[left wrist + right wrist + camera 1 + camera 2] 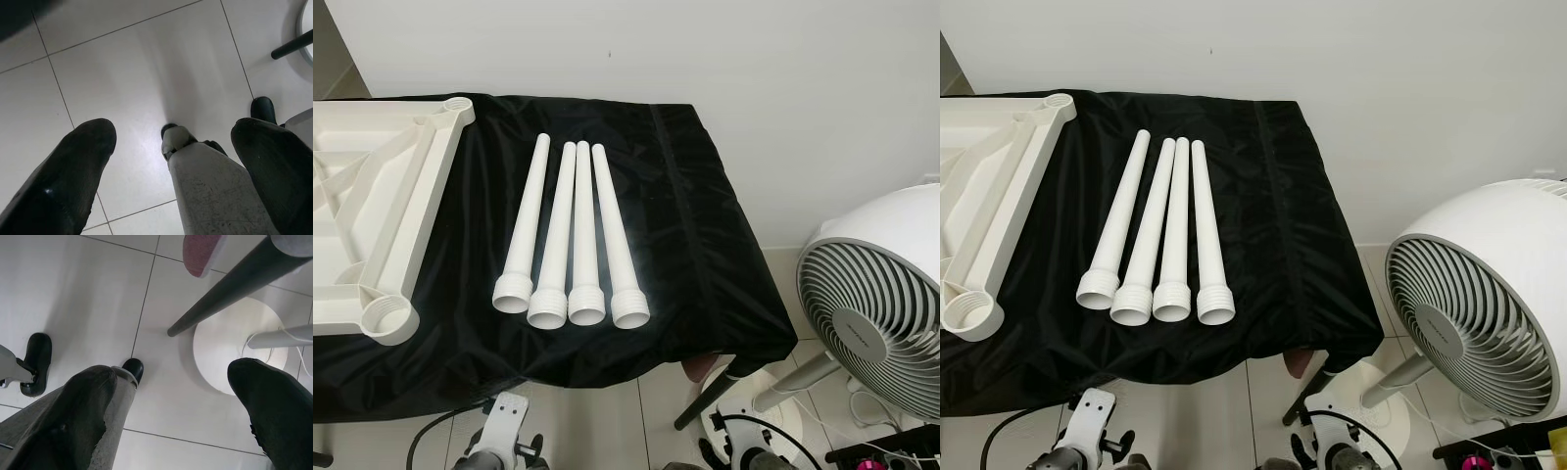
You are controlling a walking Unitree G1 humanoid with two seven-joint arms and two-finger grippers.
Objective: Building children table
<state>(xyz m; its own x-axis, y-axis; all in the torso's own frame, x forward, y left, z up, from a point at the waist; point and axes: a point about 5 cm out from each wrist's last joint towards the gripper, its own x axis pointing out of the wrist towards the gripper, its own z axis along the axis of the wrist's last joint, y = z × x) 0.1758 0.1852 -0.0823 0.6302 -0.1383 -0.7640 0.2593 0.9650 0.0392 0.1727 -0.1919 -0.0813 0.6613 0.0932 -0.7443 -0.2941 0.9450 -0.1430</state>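
Four white plastic table legs lie side by side in the middle of the frame on a black cloth covering a table; each is a long tapered tube with a ribbed, threaded open end facing the camera, narrow tips pointing to the wall, and the right three touch or nearly touch while the leftmost fans out a bit; at the left edge sits the cream tabletop, upside down, underside ribs showing, with round screw sockets at its corners, one at the upper left and one at lower left near the cloth's front edge; a white floor fan stands at lower right, with a small grey label on its grille hub, too small to read, so no brand from me; both arms hang low; the left gripper and right gripper point at the white tiled floor, fingers spread apart, gripping nothing.
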